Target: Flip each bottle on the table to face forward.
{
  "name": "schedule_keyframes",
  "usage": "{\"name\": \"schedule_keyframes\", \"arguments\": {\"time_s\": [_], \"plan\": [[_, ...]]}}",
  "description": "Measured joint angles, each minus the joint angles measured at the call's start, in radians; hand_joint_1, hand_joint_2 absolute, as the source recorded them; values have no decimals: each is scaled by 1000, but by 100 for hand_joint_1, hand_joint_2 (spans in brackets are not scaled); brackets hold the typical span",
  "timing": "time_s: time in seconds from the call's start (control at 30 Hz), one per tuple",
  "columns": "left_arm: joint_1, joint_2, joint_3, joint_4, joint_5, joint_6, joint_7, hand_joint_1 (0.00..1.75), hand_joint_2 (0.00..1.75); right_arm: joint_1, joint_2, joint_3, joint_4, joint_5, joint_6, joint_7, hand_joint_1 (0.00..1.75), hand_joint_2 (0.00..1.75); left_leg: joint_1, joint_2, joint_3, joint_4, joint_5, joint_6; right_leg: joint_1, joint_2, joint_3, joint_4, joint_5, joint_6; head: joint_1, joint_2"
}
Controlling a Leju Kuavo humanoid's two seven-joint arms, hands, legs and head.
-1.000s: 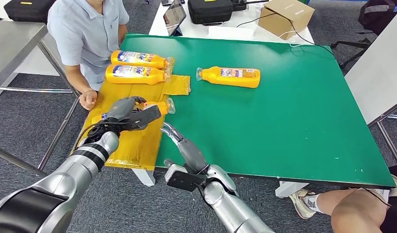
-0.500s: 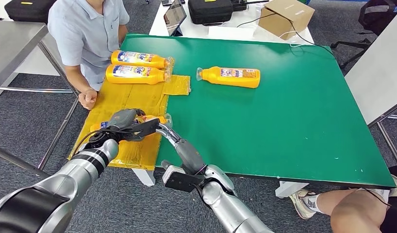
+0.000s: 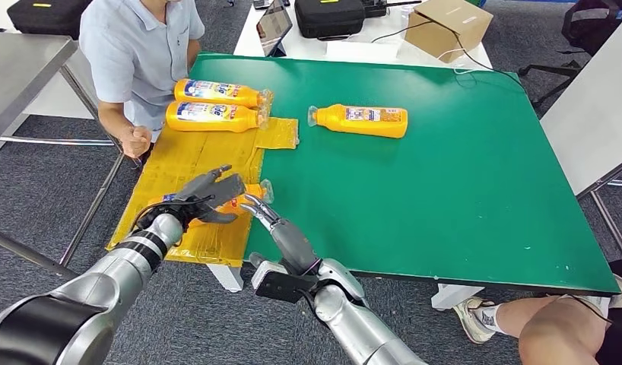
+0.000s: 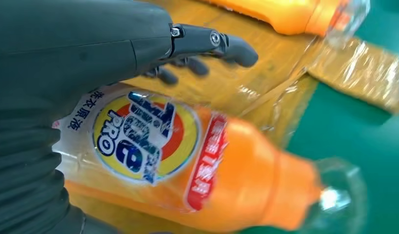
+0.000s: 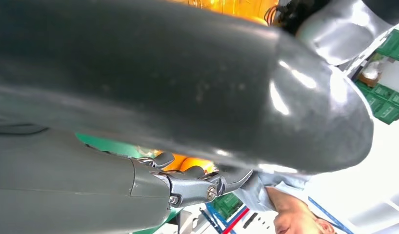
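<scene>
three of four orange bottles lie label-up; one remains on the green table.

two bottles (image 3: 215,104) rest side by side on the yellow mat (image 3: 188,156) near a seated person (image 3: 137,46), labels showing. a third bottle (image 4: 188,165) lies on the mat's near part, its round logo up, just under the left hand (image 3: 205,196), whose fingers (image 4: 227,44) are spread above it, seemingly holding nothing. the right hand (image 3: 274,224) reaches beside the bottle's cap, fingers extended, empty. the fourth bottle (image 3: 361,120) lies well apart, likely next.
</scene>
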Motion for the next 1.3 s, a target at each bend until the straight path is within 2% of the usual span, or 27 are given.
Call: {"name": "schedule_keyframes", "arguments": {"time_s": [0.13, 0.3, 0.4, 0.53, 0.67, 0.77, 0.9, 1.0, 1.1, 1.17, 1.3], "plan": [[-4, 0, 101, 0, 130, -84, -47, 0, 175, -12, 3, 5, 20, -12, -9, -17, 0, 0, 0, 0, 0, 0, 0, 0, 0, 0, 0, 0, 0, 0, 0, 0], [-5, 9, 224, -1, 265, -138, -67, 0, 175, -25, 8, 9, 50, -26, -19, -35, 0, 0, 0, 0, 0, 0, 0, 0, 0, 0, 0, 1, 0, 0, 0, 0], [-4, 17, 292, -4, 324, -126, -82, 0, 175, -29, 9, 9, 62, -28, -27, -42, 0, 0, 0, 0, 0, 0, 0, 0, 0, 0, 0, 1, 0, 0, 0, 0], [3, 27, 371, -31, 422, -84, -163, 0, 175, -31, 9, 10, 72, -30, -47, -48, 0, 0, 0, 0, 0, 0, 0, 0, 0, 0, -1, 1, 0, 0, 0, 0], [47, 19, 452, -123, 579, -27, -244, 0, 175, -26, 5, 13, 69, 5, -159, -50, 0, 175, 0, 1, 0, 0, 0, 0, 0, 0, -1, 1, 0, 0, 0, 0], [138, -6, 479, -288, 687, 62, -265, 0, 175, -6, -14, 15, 30, 56, -288, -23, 0, 175, 0, 1, 0, 0, 0, 0, 0, 0, -1, 1, 0, 0, 0, 0], [263, -34, 481, -503, 750, 135, -275, 0, 175, 19, -51, 14, -33, 117, -371, 28, 0, 175, 0, 0, 0, 0, 0, 0, 0, 0, -1, 0, 0, 0, 0, 0], [362, -51, 471, -669, 784, 183, -292, 0, 175, 45, -90, 4, -86, 226, -424, 134, 0, 175, -1, 1, 0, 0, -1, 0, -1, 0, -1, 0, 0, 0, 0, 0], [490, -71, 455, -853, 813, 218, -291, 0, 175, 74, -152, -32, -137, 377, -412, 299, 0, 175, -1, 0, 0, 0, -1, 0, -1, 0, -1, -1, 0, 0, 0, 0], [574, -85, 445, -970, 827, 227, -280, 0, 175, 85, -200, -80, -155, 441, -374, 374, 0, 175, -1, 0, 0, 0, -1, 0, -1, 0, -1, -2, 0, 0, 0, 0], [669, -104, 418, -1112, 832, 225, -257, 0, 175, 81, -263, -184, -159, 489, -326, 411, 0, 175, -1, -1, -1, 0, -1, 0, -1, 0, -1, -2, 0, 0, 0, 0]]}}
